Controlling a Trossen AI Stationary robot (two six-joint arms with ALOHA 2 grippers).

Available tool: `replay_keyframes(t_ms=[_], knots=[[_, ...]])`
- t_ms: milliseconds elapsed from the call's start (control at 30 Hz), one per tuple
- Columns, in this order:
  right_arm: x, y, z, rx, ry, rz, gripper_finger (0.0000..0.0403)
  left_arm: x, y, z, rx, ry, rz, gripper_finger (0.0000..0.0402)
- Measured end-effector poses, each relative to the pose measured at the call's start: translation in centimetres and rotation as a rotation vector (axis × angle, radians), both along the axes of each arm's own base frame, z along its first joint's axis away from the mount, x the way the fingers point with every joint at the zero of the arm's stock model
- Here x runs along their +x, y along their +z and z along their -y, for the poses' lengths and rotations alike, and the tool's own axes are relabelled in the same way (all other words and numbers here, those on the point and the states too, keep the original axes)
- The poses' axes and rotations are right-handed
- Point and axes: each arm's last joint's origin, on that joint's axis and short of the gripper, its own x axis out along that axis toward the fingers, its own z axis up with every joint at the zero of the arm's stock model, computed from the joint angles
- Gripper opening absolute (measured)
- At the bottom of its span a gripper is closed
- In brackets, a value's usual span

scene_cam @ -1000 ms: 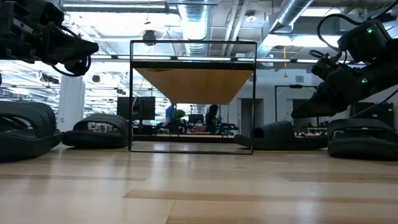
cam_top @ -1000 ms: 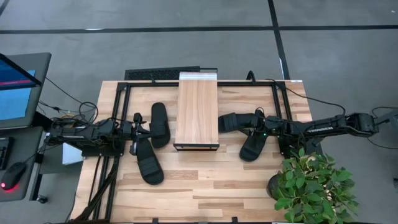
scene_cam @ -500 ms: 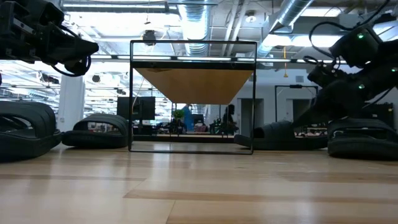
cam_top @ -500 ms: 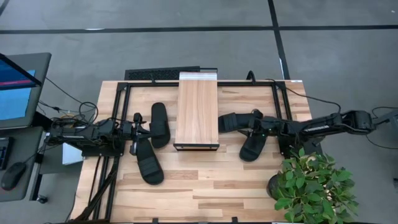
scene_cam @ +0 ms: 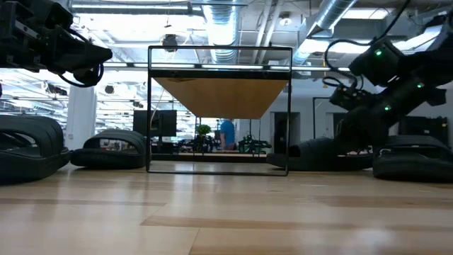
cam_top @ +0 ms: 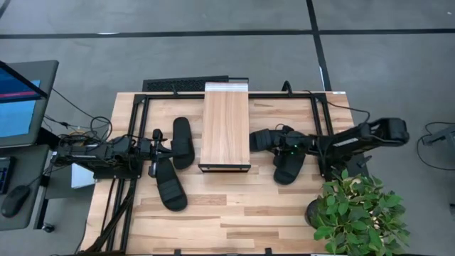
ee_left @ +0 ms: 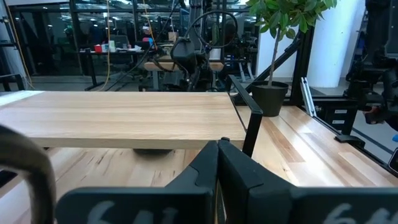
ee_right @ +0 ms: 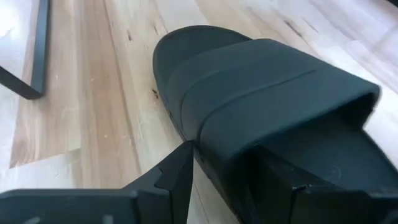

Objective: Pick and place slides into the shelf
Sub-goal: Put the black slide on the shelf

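Slides: two left of shelf (cam_top: 226,126), two right, all on bench (cam_top: 234,213). Right tool (ee_right: 233,177) spread astride slide (ee_right: 267,93) beside shelf. Left tool (ee_left: 217,163) clenched, empty, hovering beside left pair.

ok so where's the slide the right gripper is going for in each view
High view: slide just right of the shelf, right gripper at it.
Low view: low dark shape right of the shelf frame, below the right arm.
Left wrist view: just a dark bit of it under the shelf board's near edge, left of centre.
Right wrist view: fills the centre, one finger beside it.
Shared landmark: the shelf.
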Motion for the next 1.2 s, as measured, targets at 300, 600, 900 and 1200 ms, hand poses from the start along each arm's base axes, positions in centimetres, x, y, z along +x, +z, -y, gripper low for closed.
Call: replay_keyframes(t_ms=[300,600,900,1200], knots=[[1.4,-0.8,0.3,-0.032,0.027,-0.037,0.0082,0.0,0.0,0.0,0.001,0.0,0.0,0.0],[1.5,-0.9,0.2,-0.044,0.057,-0.05,0.001,0.0,0.0,0.0,0.002,0.0,0.0,0.0],[1.4,-0.9,0.2,-0.056,0.064,-0.061,0.0005,0.0,0.0,0.0,0.004,0.0,0.0,0.0],[1.4,-1.0,0.3,-0.09,0.022,-0.071,0.0003,0.0,0.0,0.0,0.007,0.0,0.0,0.0]])
